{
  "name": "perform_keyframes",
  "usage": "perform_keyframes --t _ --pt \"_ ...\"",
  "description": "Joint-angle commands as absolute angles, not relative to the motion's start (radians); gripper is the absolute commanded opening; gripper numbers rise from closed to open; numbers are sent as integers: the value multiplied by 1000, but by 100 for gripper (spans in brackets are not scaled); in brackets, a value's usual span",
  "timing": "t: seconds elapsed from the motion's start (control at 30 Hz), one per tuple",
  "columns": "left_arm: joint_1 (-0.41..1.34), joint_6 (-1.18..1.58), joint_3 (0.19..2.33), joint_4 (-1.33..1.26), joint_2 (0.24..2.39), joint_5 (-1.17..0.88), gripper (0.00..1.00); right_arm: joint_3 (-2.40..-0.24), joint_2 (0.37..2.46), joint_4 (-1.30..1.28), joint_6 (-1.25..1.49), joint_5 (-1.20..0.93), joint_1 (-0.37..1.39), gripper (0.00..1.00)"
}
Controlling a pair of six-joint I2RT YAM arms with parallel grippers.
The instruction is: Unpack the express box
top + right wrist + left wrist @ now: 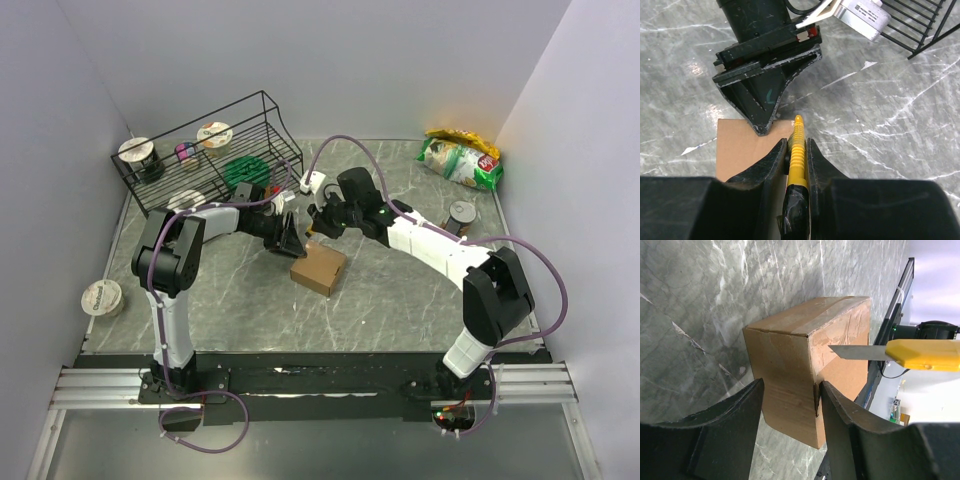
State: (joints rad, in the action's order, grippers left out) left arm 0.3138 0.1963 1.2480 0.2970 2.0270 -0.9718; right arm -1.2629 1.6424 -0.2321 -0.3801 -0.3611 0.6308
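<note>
Top external: express box (318,268) mid-table on grey marble table (400,300), taped shut; left gripper (288,244) at box's far edge, jaws half apart, nothing clamped; right gripper (796,143) pinched narrow on yellow utility knife (920,354); blade tip at box's side.

grey marbled table (400,300) carries the express box (318,268), black wire rack (190,125), green snack bag (460,160), white tub (101,297).
</note>
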Motion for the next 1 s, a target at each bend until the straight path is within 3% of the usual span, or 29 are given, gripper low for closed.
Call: perform_keyframes --t 0.0,0.97 --pt "319 161 1264 311 2051 -951 54 -1309 1654 -222 -388 -341 640 0" --pt "328 172 1275 319 2071 -931 54 -1279 1663 -261 -402 -327 640 0"
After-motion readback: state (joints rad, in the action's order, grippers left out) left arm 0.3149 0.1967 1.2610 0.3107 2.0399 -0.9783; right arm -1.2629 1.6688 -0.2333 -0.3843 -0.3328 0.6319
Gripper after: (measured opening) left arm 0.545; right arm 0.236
